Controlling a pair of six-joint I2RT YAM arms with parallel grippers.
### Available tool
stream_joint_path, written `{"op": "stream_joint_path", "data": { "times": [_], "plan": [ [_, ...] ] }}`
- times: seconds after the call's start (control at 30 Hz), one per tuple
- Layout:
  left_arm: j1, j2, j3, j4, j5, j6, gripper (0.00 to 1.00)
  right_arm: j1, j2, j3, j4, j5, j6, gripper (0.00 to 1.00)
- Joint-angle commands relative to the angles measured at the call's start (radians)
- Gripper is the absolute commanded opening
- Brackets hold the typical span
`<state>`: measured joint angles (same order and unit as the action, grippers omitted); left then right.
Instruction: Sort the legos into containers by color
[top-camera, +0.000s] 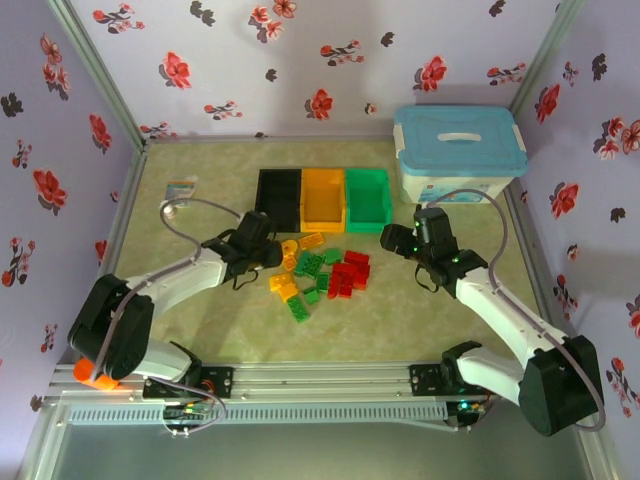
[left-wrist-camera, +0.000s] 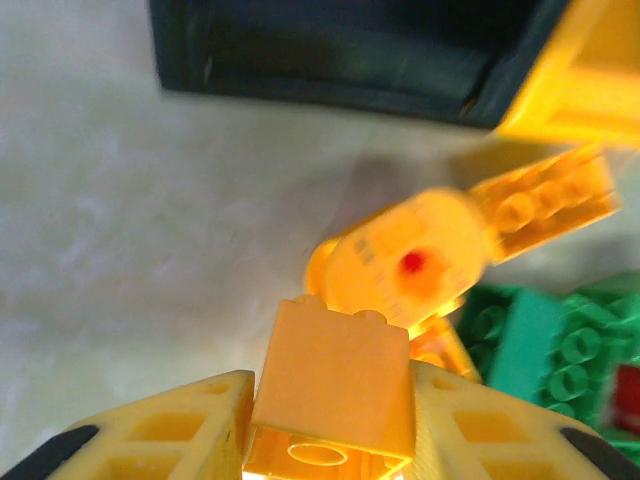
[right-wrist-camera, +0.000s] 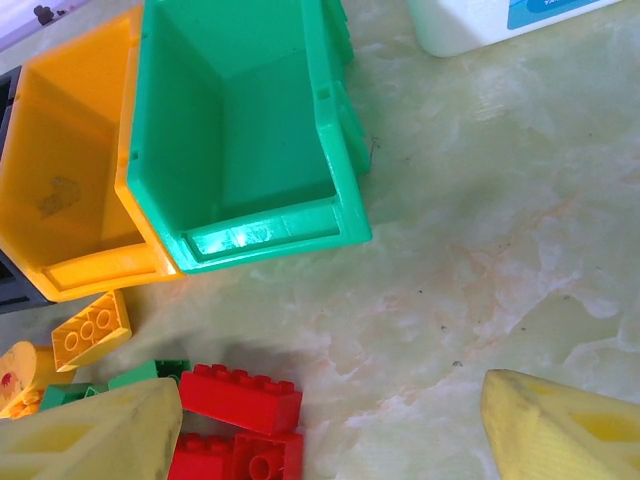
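Note:
My left gripper (left-wrist-camera: 333, 425) is shut on an orange-yellow lego (left-wrist-camera: 338, 365), held just above the table at the left edge of the pile of legos (top-camera: 322, 272). Ahead of it lie a round orange piece (left-wrist-camera: 415, 262), a flat orange brick (left-wrist-camera: 545, 198) and green bricks (left-wrist-camera: 560, 340). The black (top-camera: 278, 195), orange (top-camera: 323, 195) and green (top-camera: 367, 193) containers stand in a row behind the pile. My right gripper (right-wrist-camera: 330, 430) is open over bare table, with red bricks (right-wrist-camera: 240, 398) beside its left finger (right-wrist-camera: 100, 435). It hovers in front of the green container (right-wrist-camera: 240, 130).
A large white box with a light-blue lid (top-camera: 458, 150) stands at the back right, close to the green container. A small card (top-camera: 180, 189) lies at the back left. Metal frame rails border the table.

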<state>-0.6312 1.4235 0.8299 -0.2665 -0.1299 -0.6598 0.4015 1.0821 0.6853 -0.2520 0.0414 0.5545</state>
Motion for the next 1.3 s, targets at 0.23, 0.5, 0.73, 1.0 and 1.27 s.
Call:
{"op": "stream_joint_path", "data": {
  "times": [0.23,0.5,0.73,1.0,1.27],
  "plan": [
    [-0.002,0.196,0.401,-0.057,0.028,0.120,0.39,0.008,-0.040,-0.027,0.026,-0.003,0.043,0.79],
    [-0.002,0.430,0.685,-0.112,0.070,0.158,0.38,0.017,-0.041,-0.032,0.023,-0.018,0.058,0.79],
    [-0.005,0.535,0.806,-0.142,0.094,0.162,0.40,0.021,-0.035,-0.027,0.005,-0.018,0.054,0.79],
    [-0.009,0.507,0.862,-0.155,0.119,0.195,0.79,0.038,-0.018,0.009,-0.062,-0.020,0.016,0.82],
    [-0.015,0.350,0.712,-0.108,0.118,0.186,0.78,0.092,0.001,0.054,-0.138,-0.011,-0.030,0.82]
  ]
}}
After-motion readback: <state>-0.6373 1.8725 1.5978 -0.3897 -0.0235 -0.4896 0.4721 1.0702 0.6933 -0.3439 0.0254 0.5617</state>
